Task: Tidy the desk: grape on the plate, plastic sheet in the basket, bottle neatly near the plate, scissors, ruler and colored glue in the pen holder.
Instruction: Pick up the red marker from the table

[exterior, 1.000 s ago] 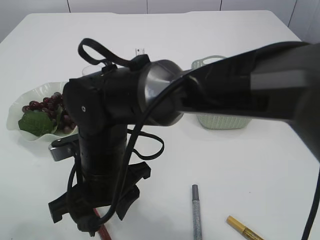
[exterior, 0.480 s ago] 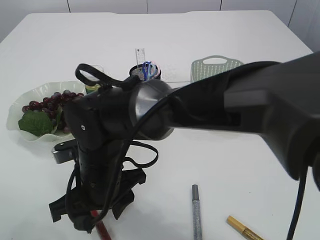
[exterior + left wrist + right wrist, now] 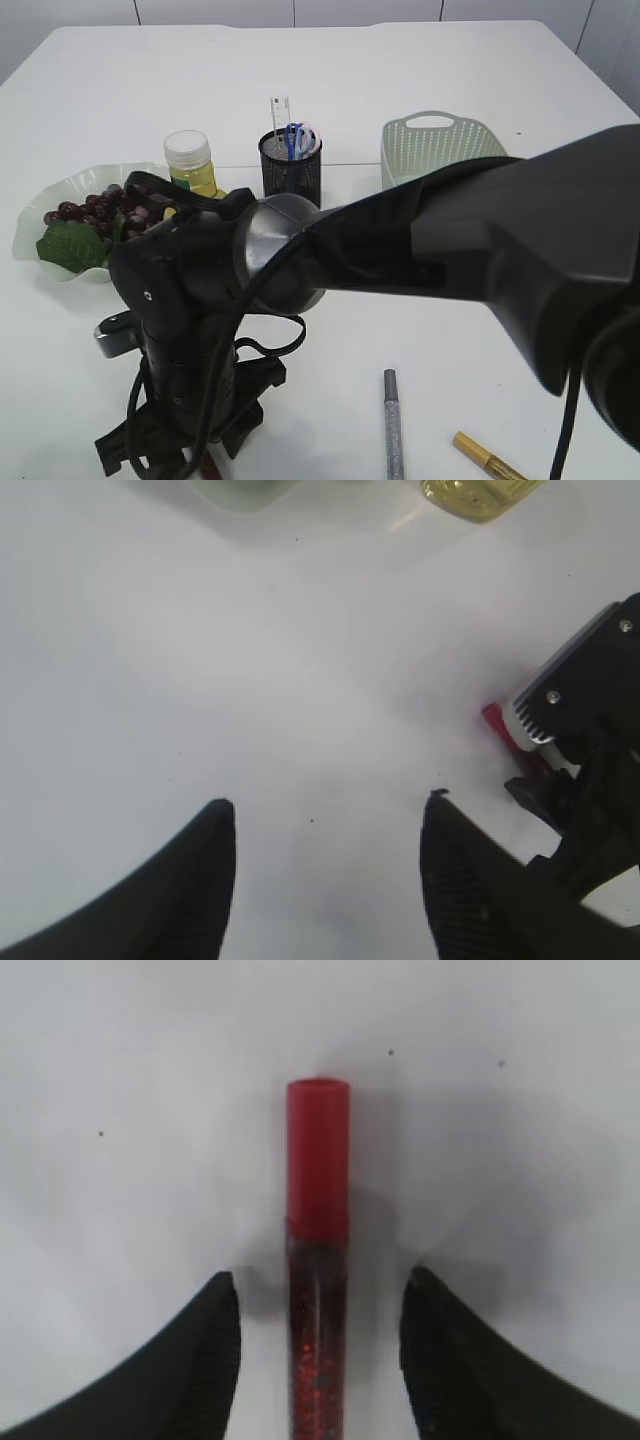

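The right hand (image 3: pixel 318 1345) is straddling the red glitter-glue tube (image 3: pixel 318 1260) lying on the white surface (image 3: pixel 120 1080) — fingers apart, not yet gripping; the left hand (image 3: pixel 325 865) is hovering, spread and empty.

Red glue stick (image 3: pixel 317 1260) cut off by bottom edge; bottle (image 3: pixel 480 492) cropped at top; right gripper (image 3: pixel 185 450) partly out of frame
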Action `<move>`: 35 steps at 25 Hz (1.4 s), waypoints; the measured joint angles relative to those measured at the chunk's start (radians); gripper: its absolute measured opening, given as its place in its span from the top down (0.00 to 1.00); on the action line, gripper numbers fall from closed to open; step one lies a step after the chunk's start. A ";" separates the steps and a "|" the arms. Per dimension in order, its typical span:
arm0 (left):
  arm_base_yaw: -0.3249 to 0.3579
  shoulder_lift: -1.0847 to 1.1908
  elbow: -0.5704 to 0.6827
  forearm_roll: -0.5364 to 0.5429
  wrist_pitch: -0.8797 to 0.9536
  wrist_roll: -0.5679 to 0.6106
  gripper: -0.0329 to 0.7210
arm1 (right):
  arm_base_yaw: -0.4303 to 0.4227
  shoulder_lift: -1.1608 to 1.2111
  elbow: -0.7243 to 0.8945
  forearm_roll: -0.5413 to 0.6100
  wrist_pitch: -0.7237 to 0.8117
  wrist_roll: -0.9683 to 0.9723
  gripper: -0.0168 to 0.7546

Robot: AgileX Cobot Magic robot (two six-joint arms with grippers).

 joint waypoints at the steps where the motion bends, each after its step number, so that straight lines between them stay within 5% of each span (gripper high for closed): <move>1: 0.000 0.000 0.000 0.000 0.000 0.000 0.38 | 0.000 0.000 0.000 -0.011 0.000 0.002 0.48; 13: 0.000 0.000 0.000 0.002 -0.004 0.000 0.38 | 0.000 0.000 0.000 -0.026 -0.002 -0.006 0.87; 26: 0.000 0.000 0.000 0.018 -0.005 0.000 0.38 | -0.026 -0.035 0.000 0.179 0.025 -0.234 0.90; 35: 0.000 0.000 0.000 0.018 -0.005 0.000 0.38 | -0.197 -0.207 0.000 0.366 0.025 -0.484 0.90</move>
